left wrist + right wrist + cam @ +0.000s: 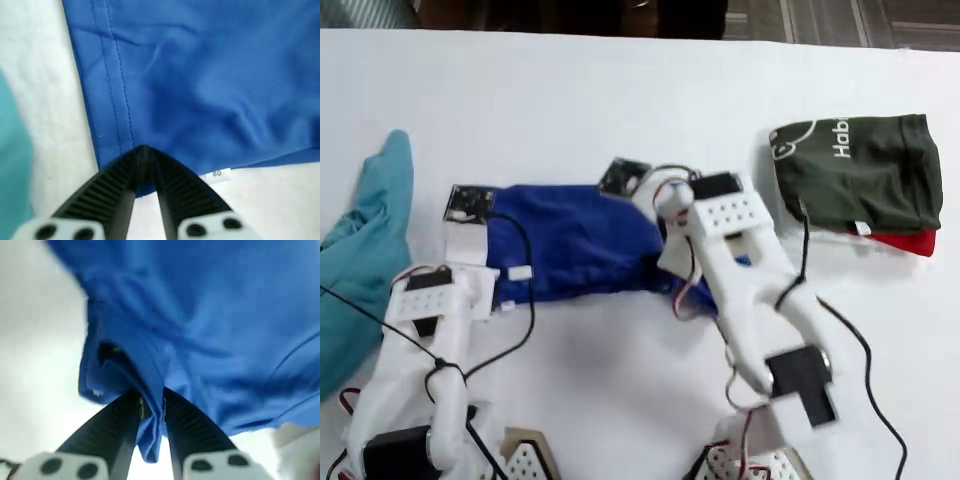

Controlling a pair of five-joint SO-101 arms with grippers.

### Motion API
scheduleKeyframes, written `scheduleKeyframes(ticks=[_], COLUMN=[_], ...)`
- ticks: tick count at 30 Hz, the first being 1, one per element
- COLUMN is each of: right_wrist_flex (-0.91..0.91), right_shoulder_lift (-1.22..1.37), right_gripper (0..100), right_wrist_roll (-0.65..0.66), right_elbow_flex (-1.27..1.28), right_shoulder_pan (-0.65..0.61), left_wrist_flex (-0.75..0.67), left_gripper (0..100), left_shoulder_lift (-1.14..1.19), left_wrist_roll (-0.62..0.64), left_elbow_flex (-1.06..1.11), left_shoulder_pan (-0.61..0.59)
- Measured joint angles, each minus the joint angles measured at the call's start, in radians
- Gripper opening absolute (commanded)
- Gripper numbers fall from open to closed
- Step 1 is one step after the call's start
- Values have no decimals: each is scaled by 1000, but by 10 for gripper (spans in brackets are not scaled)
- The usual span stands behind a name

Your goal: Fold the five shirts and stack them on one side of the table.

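Pinching the blue shirt (200, 85) at both ends, the two arms hold it between them on the bench (620, 90). The left arm's fingers (116, 187) are closed together on the stitched hem at a corner, with only a sliver of cloth caught at their tips. A small white care label (216, 174) lies just beside them along the same edge. Gripping so close to the corner looks meant to keep that edge straight when it is carried over.

The right arm's fingers (114, 426) are clamped on a thicker bunch of the same shirt, with several layers gathered and hanging down between them. This end appears slightly raised, and the cloth ahead of the fingers sags. I judge the step in hand to be a fold of the blue shirt, both ends taken so it can be brought over evenly. The thin hold on the left is the one more likely to slip.

Just beside the left arm's fingers, on the side away from the blue cloth, lies a teal shirt (368, 240), crumpled and not yet folded. Well beyond the right arm's fingers, apart from the blue shirt, a dark green shirt (855, 170) rests folded on a red shirt (910, 243) whose edge peeks out below. That is the stack, set to one side so the middle is free for folding.
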Motion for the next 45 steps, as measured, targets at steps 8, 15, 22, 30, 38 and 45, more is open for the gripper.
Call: scheduleKeyframes(ticks=[8,15,22,30,38,45], right_wrist_flex=[40,153,213,256,364,307], right_shoulder_lift=[290,483,502,502,480,417], right_gripper=[21,49,245,51,21,21], right_wrist_roll=[2,2,-44,-71,-71,-71], right_elbow_flex=[-338,-594,-767,-799,-755,-594], right_shoulder_pan=[2,3,52,75,64,25], left_wrist_flex=[0,0,0,0,0,0], left_gripper=[27,27,27,27,27,27], left_shoulder_lift=[0,0,0,0,0,0], left_wrist_roll=[0,0,0,0,0,0], left_elbow_flex=[0,0,0,0,0,0], left_shoulder_pan=[0,0,0,0,0,0])
